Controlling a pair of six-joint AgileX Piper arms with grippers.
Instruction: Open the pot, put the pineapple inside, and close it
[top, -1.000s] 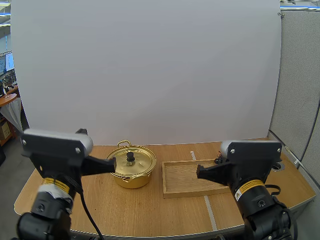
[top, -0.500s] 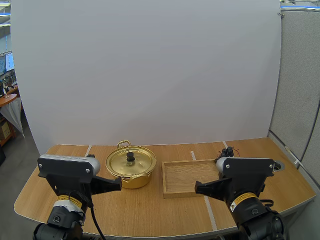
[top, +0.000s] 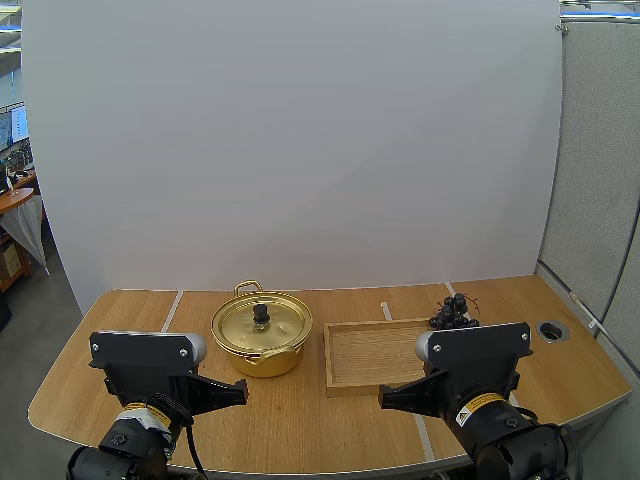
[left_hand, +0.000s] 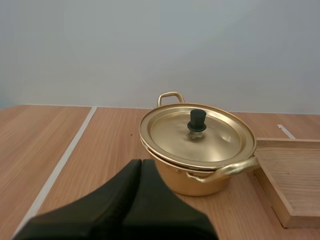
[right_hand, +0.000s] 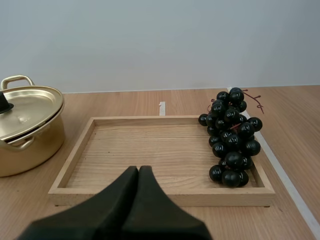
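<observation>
A golden pot (top: 262, 340) with its lid (top: 262, 322) on stands at the table's middle left. To its right lies a wooden tray (top: 372, 362). A bunch of dark grapes (top: 454, 313) rests at the tray's far right corner. My left gripper (top: 240, 392) is shut on nothing, low and in front of the pot. My right gripper (top: 385, 400) is shut too, in front of the tray. From the left wrist, the shut gripper (left_hand: 140, 164) points at the pot (left_hand: 200, 172) and its black knob (left_hand: 197, 120). From the right wrist, the shut gripper (right_hand: 138, 170) faces the tray (right_hand: 150, 192), the grapes (right_hand: 231, 137) and the pot (right_hand: 25, 135).
White tape lines (top: 420, 420) cross the wooden tabletop. A round cable hole (top: 551, 328) sits near the table's right edge. A white backdrop stands behind the table. Bare wood lies left of the pot and in front of the tray.
Both arms have sunk lower. The grapes, once hidden behind the right arm, now show in the tray.
</observation>
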